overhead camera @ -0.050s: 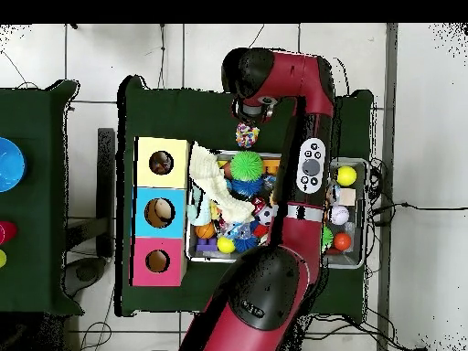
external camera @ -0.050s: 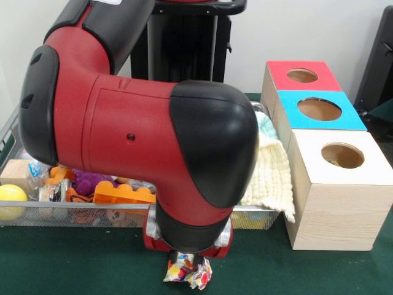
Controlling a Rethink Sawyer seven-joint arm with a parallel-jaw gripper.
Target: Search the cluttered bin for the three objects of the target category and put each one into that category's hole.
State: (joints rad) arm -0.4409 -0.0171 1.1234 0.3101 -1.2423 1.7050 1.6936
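Wire bin (external camera @ -0.050s: 12, 132) full of toys on the green surface (external camera @ -0.050s: 73, 264), right beside the three wooden boxes (external camera @ -0.050s: 334, 203). One round hole in each box top: red (external camera @ -0.050s: 302, 75), blue (external camera @ -0.050s: 319, 109), plain wood (external camera @ -0.050s: 342, 155). White cloth (external camera @ -0.050s: 267, 175) draped over the bin's edge on the box side, touching the plain box. In the bin: yellow ball (external camera @ -0.050s: 11, 200), orange block (external camera @ -0.050s: 123, 193), purple fuzzy toy (external camera @ -0.050s: 86, 180). Bare green strip along the bin's long side away from the robot's base. Table's edge just past the bin's short end away from the boxes.

Big red and black arm (external camera @ -0.050s: 141, 135) bent over the bin, reaching out past its long edge. Gripper (external camera @ -0.050s: 187, 261) pointing down over the bare strip, pinching a crinkly colorful wrapped thing (external camera @ -0.050s: 188, 271) just outside the bin. Wrapped thing near the plain box, not touching it.
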